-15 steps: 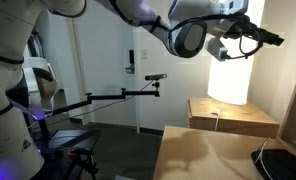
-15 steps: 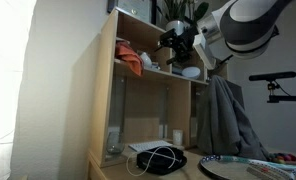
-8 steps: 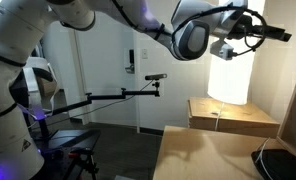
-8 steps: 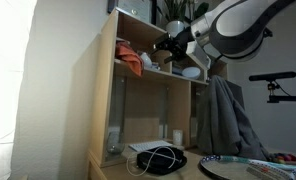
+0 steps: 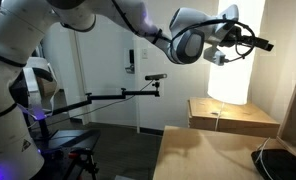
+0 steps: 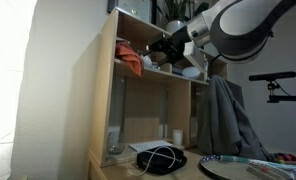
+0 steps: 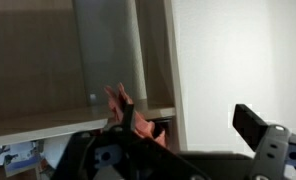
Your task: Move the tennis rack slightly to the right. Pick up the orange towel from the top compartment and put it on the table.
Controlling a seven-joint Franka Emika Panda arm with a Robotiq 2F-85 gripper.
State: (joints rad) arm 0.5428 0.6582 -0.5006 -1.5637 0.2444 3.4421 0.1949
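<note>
White wall behind, wooden shelf unit (image 6: 103,100) in front of it. The orange towel (image 6: 133,63) sits bunched in the top compartment, just left of the jaws. Jaws spread, nothing between them. Tennis rack (image 6: 238,168) well below, to their right.

A pale wooden shelf unit (image 6: 103,100) stands beside a brightly lit white wall (image 6: 28,90). Elsewhere, a white door (image 5: 103,60), a glowing bright panel (image 5: 233,75) and dark grey floor (image 5: 123,148) show.
</note>
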